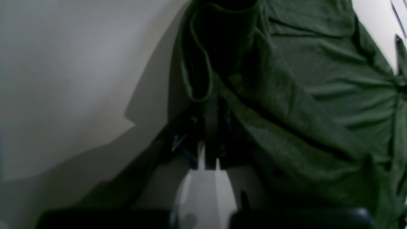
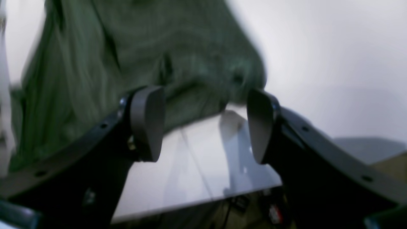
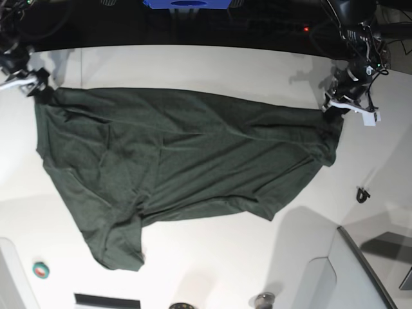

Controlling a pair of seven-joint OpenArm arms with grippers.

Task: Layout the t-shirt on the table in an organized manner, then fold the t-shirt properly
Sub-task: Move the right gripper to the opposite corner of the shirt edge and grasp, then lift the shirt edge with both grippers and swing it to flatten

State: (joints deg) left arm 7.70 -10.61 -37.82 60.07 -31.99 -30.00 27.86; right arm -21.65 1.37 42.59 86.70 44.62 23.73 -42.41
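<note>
The right gripper (image 2: 205,125), jaws apart and gripping nothing, hovers just beside the t-shirt (image 3: 180,167). The shirt lies spread across the white table (image 3: 212,270), wrinkled, one sleeve trailing forward. The left gripper (image 3: 336,103) is pinched shut on the opposite corner. Layout looks nearly done; smoothing and all folding remain.

Open table (image 3: 212,270) (below the t-shirt (image 3: 180,161))
</note>
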